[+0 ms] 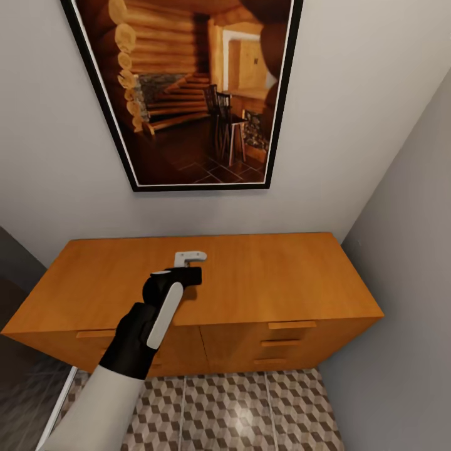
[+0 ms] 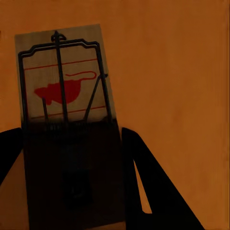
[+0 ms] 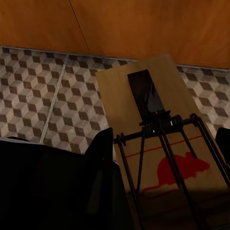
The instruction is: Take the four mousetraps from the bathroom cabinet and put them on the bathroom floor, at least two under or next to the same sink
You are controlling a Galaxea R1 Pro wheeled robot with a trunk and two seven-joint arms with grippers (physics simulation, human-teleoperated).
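In the left wrist view a tan mousetrap (image 2: 67, 81) with a red mouse mark and dark wire parts sits between my left gripper's (image 2: 72, 133) black fingers (image 2: 153, 187), which press its two long edges, with the orange-brown cabinet top (image 2: 182, 72) behind it. In the head view that left gripper (image 1: 188, 270) hovers over the middle of the cabinet (image 1: 282, 282), and the trap is hidden beneath it. My right gripper (image 3: 165, 134) is shut on a second mousetrap (image 3: 143, 96), held above the cube-patterned bathroom floor (image 3: 43, 96) just in front of the cabinet's front (image 3: 143, 28).
A framed picture (image 1: 188, 94) hangs on the wall above the cabinet. A grey wall (image 1: 407, 250) closes in the right side and a dark panel (image 1: 19, 376) the left. Patterned floor (image 1: 238, 407) lies in front of the drawer fronts (image 1: 291, 343).
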